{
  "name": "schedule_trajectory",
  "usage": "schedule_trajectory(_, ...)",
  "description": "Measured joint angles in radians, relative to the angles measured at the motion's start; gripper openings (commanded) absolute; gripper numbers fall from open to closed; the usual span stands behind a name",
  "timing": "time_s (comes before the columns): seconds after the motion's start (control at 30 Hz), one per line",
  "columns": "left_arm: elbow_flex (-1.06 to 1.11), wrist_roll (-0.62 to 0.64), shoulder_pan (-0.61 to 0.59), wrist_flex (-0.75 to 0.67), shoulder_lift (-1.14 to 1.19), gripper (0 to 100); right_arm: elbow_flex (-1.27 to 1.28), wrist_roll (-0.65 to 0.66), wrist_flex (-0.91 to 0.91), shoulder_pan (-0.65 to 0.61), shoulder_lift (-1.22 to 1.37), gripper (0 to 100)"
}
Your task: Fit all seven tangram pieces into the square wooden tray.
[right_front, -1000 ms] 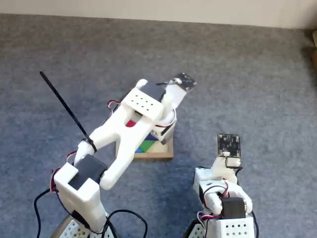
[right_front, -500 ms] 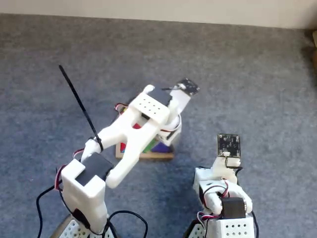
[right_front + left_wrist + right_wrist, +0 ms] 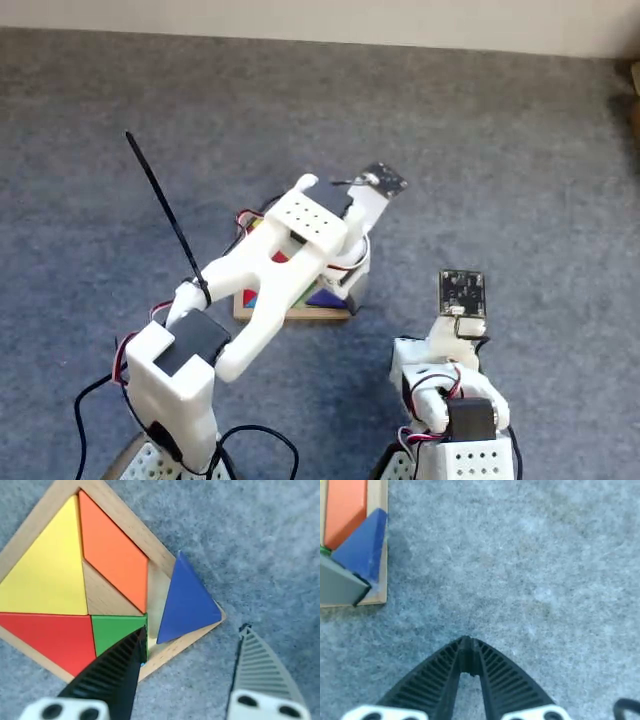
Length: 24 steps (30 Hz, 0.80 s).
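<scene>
The square wooden tray [image 3: 37,527] holds a yellow triangle [image 3: 47,575], an orange parallelogram [image 3: 112,552], a red triangle [image 3: 52,635] and a green piece [image 3: 112,632]. A blue triangle [image 3: 185,600] lies askew, partly over the tray's rim and a bare slot. My left gripper [image 3: 192,629] hovers open just above it, black finger over the green piece, grey finger [image 3: 257,667] over the carpet. In the high view the left arm [image 3: 290,250] covers most of the tray [image 3: 300,313]. My right gripper [image 3: 465,641] is shut and empty over the carpet, near the blue triangle [image 3: 362,545].
Grey carpet [image 3: 480,130] surrounds the tray on all sides. The right arm's base [image 3: 450,410] sits at the near right. A black cable tie [image 3: 165,215] sticks up from the left arm. A bare wooden triangle [image 3: 107,597] shows in the tray's middle.
The left arm has swung right and a little nearer over the tray. The right arm has kept still.
</scene>
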Motion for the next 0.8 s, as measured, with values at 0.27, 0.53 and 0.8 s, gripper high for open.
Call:
schedule_trajectory(0.27, 0.04, 0.0, -0.107, -0.037, 0.0, 28, 0.0, 0.0, 0.0, 0.0, 0.0, 0.5)
schedule_trajectory(0.53, 0.054, 0.002, -0.11, -0.041, 0.0, 28, 0.0, 0.0, 0.0, 0.0, 0.0, 0.5)
schedule_trajectory(0.8, 0.034, 0.002, -0.054, -0.025, -0.06, 28, 0.0, 0.0, 0.0, 0.0, 0.0, 0.5)
